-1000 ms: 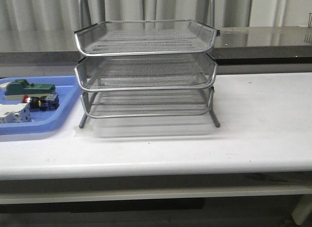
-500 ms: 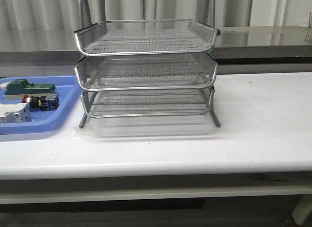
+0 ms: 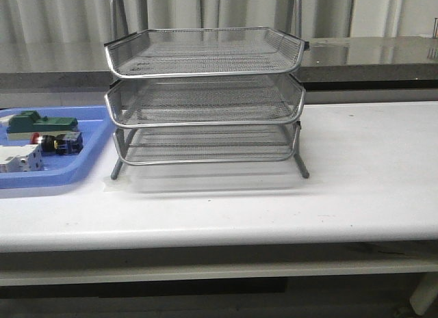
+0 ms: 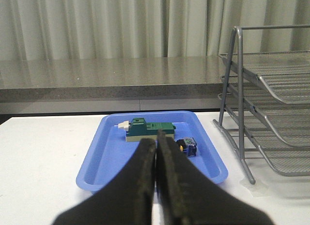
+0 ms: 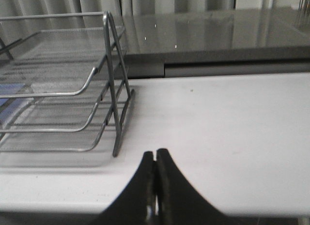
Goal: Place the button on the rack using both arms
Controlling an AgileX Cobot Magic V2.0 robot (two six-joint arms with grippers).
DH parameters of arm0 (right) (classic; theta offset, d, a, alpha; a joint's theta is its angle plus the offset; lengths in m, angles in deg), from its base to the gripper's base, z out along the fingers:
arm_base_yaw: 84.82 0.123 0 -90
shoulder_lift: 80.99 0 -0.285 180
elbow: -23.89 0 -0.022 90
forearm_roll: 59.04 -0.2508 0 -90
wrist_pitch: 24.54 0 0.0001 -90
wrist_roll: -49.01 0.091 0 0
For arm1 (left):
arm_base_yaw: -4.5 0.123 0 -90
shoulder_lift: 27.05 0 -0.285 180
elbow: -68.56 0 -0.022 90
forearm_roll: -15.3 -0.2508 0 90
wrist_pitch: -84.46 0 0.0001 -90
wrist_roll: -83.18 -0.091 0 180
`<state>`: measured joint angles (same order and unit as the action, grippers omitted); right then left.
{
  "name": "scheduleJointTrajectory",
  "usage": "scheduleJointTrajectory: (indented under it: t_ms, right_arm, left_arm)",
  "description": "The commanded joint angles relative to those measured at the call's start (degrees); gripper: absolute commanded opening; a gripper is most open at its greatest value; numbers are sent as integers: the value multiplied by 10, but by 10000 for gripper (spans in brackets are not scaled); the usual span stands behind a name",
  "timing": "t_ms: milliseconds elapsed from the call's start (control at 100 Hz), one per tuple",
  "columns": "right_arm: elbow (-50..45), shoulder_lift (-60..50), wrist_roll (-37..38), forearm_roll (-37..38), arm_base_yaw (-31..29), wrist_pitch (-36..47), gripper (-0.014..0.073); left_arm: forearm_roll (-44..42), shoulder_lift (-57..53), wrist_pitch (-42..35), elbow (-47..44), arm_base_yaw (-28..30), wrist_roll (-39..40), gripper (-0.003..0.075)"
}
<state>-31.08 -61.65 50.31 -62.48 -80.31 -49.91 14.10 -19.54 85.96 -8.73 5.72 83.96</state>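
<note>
The button point(image 3: 60, 142) lies on its side in the blue tray point(image 3: 89, 161) at the table's left, red cap pointing left; its blue-black body point(image 4: 187, 147) shows beyond my left fingers. The rack point(image 3: 205, 99), a three-tier silver wire-mesh stand, rises at the table's middle, and its frame point(image 4: 232, 99) point(image 5: 114, 89) appears in both wrist views. My left gripper point(image 4: 156, 140) is shut and empty, held back from the tray's near edge. Shut and empty as well, my right gripper point(image 5: 155, 152) hovers over bare table beside the rack's foot. Neither arm shows in the front view.
In the tray a green-and-beige block point(image 3: 37, 123) point(image 4: 147, 130) lies behind the button and a white block point(image 3: 20, 157) in front. A grey counter ledge point(image 3: 369, 58) runs along the back. The table's front edge point(image 3: 219, 239) is close.
</note>
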Motion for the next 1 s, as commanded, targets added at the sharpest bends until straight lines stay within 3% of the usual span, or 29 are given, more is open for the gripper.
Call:
scheduleJointTrajectory:
  t_ms: [0,150,410,740,990]
  right_arm:
    - [57,68,-1,-12,0,-9,-67]
    - [106,177,-1,-22,0,-57,-67]
    - [144,312,-1,-59,0,-56,-67]
    - [144,377,-1,-90,0,-54,-67]
    - [144,385,-1,-168,0,-33,-33]
  left_arm:
    - [0,-19,-50,-26,2,5,4]
    - [0,-19,-50,-26,2,5,4]
    - [0,-19,-50,-26,2,5,4]
    - [0,-19,-50,-26,2,5,4]
    - [0,-19,-50,-26,2,5,4]
